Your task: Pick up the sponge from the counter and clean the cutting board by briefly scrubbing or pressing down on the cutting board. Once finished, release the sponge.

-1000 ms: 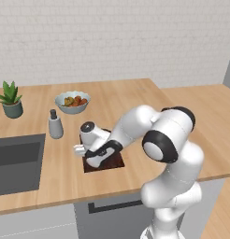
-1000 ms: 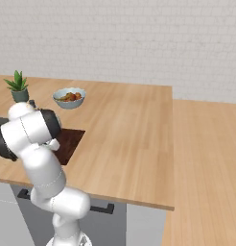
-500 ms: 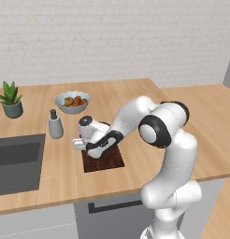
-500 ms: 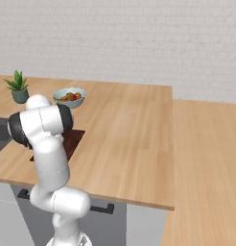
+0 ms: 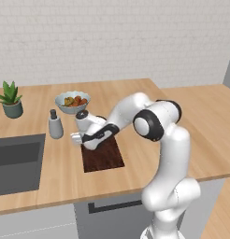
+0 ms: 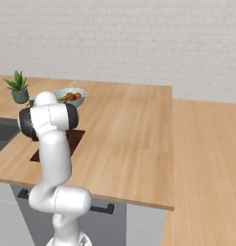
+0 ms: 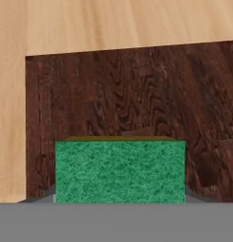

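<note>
A white robot arm reaches to about nine o'clock across a light wood counter (image 5: 135, 93). Its gripper (image 5: 85, 140) hangs over the far end of a dark reddish-brown cutting board (image 5: 103, 155), which lies flat on the counter just right of a dark grey sink (image 5: 16, 158). In the hand view, a green sponge (image 7: 120, 170) with a thin yellowish layer along its twelve o'clock edge sits at six o'clock, clamped between the narrowed jaws, with dark finger tips peeking out at either side. The cutting board (image 7: 137, 104) spreads behind it, with bare counter at twelve and nine o'clock. Whether the sponge touches the board cannot be told. Behind the board stand a grey soap dispenser (image 5: 54, 124), a bowl of fruit (image 5: 72, 101), and a potted plant (image 5: 11, 99).
</note>
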You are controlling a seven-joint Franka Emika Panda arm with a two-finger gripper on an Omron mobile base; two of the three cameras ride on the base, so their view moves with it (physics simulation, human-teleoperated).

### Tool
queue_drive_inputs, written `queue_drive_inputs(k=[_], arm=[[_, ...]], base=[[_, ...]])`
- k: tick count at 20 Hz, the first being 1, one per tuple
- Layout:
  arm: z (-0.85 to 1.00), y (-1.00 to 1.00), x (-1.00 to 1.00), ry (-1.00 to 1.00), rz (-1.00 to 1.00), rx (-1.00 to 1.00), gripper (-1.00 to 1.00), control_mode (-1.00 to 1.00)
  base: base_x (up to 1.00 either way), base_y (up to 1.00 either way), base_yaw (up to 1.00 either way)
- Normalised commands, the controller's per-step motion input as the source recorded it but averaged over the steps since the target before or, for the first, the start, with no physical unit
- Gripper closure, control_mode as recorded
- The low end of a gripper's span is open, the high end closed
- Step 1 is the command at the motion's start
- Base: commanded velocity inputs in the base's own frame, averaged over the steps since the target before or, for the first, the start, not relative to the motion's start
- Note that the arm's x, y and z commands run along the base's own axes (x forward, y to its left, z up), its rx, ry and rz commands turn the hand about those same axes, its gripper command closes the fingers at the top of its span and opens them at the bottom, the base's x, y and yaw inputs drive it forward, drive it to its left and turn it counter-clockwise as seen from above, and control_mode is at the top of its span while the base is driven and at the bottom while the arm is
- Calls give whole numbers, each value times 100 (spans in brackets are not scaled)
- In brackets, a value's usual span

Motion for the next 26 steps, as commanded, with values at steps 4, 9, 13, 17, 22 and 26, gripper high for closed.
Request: queue_drive_inputs(k=[4, 9, 13, 17, 22, 26], arm=[[0, 0, 54, 4, 0, -4, 100, -100], [0, 0, 52, 0, -2, -2, 100, -100], [0, 0, 36, 0, -2, -1, 100, -100], [0, -2, 11, 0, -1, 0, 100, -100], [0, -69, -44, -5, 0, 3, 100, -100], [0, -90, -59, -6, 0, 6, 100, -100]], base=[[0, 0, 0], [0, 0, 0], [0, 0, 0], [0, 0, 0], [0, 0, 0], [0, 0, 0]])
